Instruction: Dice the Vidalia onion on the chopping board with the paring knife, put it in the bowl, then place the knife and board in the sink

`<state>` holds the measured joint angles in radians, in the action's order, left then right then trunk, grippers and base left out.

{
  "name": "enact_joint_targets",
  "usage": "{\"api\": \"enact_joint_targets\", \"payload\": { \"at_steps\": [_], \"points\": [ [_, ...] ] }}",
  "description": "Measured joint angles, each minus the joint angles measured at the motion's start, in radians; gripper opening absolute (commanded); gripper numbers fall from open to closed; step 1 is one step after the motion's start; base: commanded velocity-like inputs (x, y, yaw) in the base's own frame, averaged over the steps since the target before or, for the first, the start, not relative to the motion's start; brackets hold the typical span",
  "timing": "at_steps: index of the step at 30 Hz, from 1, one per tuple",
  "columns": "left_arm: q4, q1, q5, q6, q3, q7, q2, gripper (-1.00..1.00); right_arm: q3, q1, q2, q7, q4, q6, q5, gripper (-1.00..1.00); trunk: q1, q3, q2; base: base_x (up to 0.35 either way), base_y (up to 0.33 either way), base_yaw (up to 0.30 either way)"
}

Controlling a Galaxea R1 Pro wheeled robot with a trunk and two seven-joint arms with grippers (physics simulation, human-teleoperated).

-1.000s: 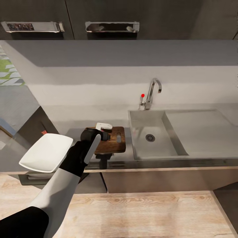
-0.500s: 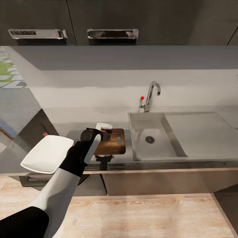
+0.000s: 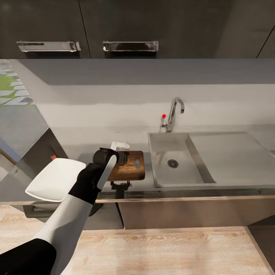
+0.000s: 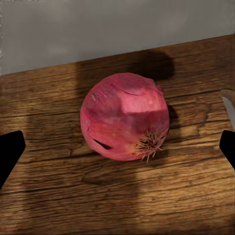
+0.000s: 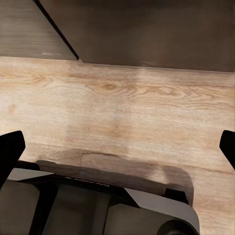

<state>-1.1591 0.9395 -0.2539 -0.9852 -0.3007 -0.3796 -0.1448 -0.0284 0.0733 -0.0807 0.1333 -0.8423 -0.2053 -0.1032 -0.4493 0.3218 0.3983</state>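
In the left wrist view we saw the onion [image 4: 125, 117] resting on the chopping board [image 4: 58, 196], centred between the two dark fingertips [image 4: 10, 152] of the left gripper [image 4: 117, 149], which stood spread wide at the picture's edges, touching nothing. The onion was round, with reddish-pink papery skin, a tear in the peel and a tuft of dry roots facing the camera; it cast a shadow onto the dark, grainy wood. At the right rim of that view a pale sliver, perhaps the paring knife [image 4: 229, 105], lay on the board, though we could not tell for certain. From the head view our left arm reached to about 12 o'clock over the chopping board [image 3: 130, 170], which sat on the countertop [image 3: 91, 141] just at 9 o'clock of the sink [image 3: 172, 162], the tap [image 3: 173, 112] behind it; the bowl [image 3: 55, 179] lay at 9 o'clock of the arm. The right gripper [image 5: 117, 152] hung open over the pale wood floor [image 5: 117, 107], its fingertips far apart. Compared with a second earlier, the whole head picture had slid downward, so the cabinet handles [image 3: 130, 46] sat lower; that was the camera moving, and the arm, board and bowl kept their arrangement.
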Motion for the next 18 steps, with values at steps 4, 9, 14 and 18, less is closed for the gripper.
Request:
{"api": "enact_joint_targets", "payload": {
  "at_steps": [4,9,14,18],
  "points": [
    [0.000,0.000,0.000,0.000,0.000,0.000,0.000,1.00,0.000,0.000,0.000,0.000,0.000,0.000,0.000,1.00,0.000,-0.006,0.000,0.000,0.000,0.000],
    [0.000,0.000,0.000,0.000,0.000,0.000,0.000,1.00,0.000,0.000,0.000,0.001,0.000,0.000,0.000,1.00,0.000,-0.010,0.000,0.000,0.000,0.000],
    [0.000,0.000,0.000,0.000,0.000,0.000,0.000,1.00,-0.001,0.000,0.001,0.003,0.000,0.000,-0.001,1.00,0.000,-0.011,0.000,0.000,0.000,0.000],
    [0.000,0.000,0.000,0.000,0.000,0.000,0.000,1.00,-0.001,0.000,0.001,0.003,0.000,0.000,-0.002,1.00,0.000,-0.011,0.000,-0.017,0.000,0.000]
  ]
}}
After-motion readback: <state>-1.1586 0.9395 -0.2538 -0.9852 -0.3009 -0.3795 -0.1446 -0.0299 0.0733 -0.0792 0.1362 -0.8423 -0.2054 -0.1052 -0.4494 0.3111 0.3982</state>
